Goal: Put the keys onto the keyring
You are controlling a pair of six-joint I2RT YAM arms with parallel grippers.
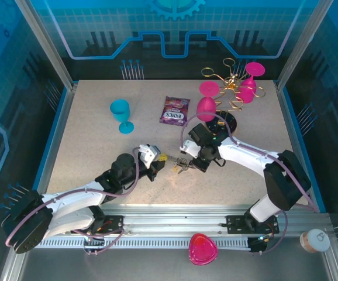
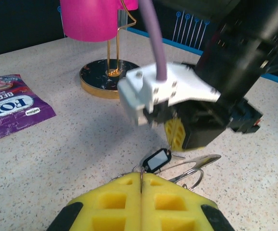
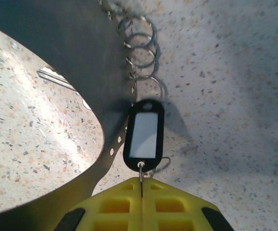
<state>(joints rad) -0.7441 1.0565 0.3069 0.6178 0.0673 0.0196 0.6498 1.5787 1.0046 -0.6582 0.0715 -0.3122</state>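
Starting at the left jaws: the yellow fingers (image 2: pixel 115 207) are pressed fully together, with a thin wire (image 2: pixel 141 176) nipped in the seam between them. That wire is part of the keyring (image 2: pixel 197 181).

Right jaws are likewise fully closed, their fingers (image 3: pixel 115 209) meeting on a small wire loop (image 3: pixel 140 166) at the near end of a black tag (image 3: pixel 144 132) with a pale window. Beyond the tag, a chain of small split rings (image 3: pixel 140 45) runs away over the bench (image 3: pixel 235 96). One of the keys (image 3: pixel 52 74) lies on the bench to the chain's left.

In the left wrist view the tag sits just ahead of the fingertips, with the keys and the keyring just beside it. Seen from above, the bunch lies between the two arms' tips, near the front middle of the bench.

A purple sweet packet (image 1: pixel 174 110), a blue goblet (image 1: pixel 121 115) and a gold rack (image 1: pixel 233 85) with pink goblets (image 1: pixel 207 105) stand well apart behind.
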